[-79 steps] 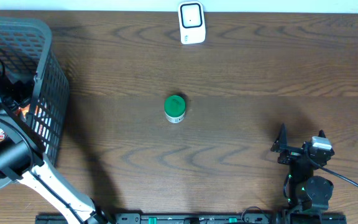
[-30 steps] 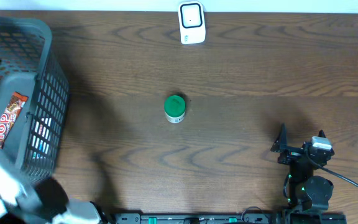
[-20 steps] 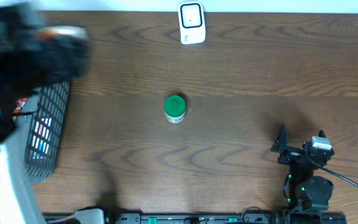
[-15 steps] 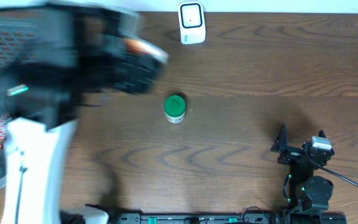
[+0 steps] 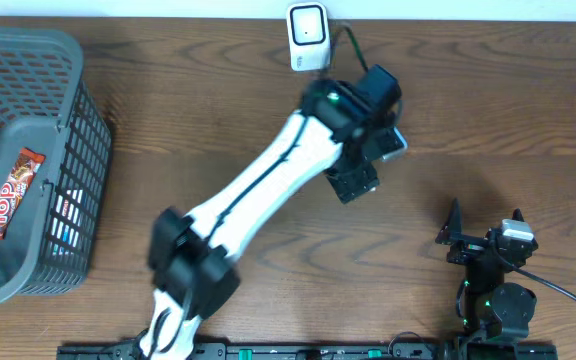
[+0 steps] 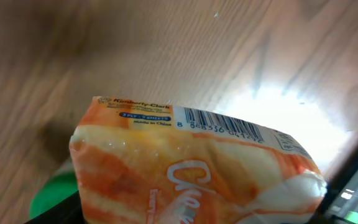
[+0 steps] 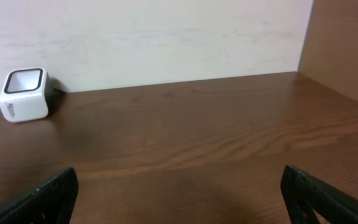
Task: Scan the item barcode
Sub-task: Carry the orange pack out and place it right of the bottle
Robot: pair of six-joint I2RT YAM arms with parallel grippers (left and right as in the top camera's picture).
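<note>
The left gripper [image 5: 366, 165] is extended over the brown wooden counter [image 5: 488, 110], near the white box-shaped barcode scanner [image 5: 308, 37]. Its jaws are clamped on the orange plastic-wrapped tissue pack [image 6: 191, 177], which is held clear of the counter with its printed barcode [image 6: 225, 127] facing the wrist camera. The right gripper [image 5: 485, 225] sits at the counter's near right corner with its jaws wide apart and empty.

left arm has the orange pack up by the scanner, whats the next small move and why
Probably swing the left gripper a little toward the scanner and turn the orange pack so its barcode faces the scanner's window. The pack hangs in front of the scanner, still short of it.
</note>
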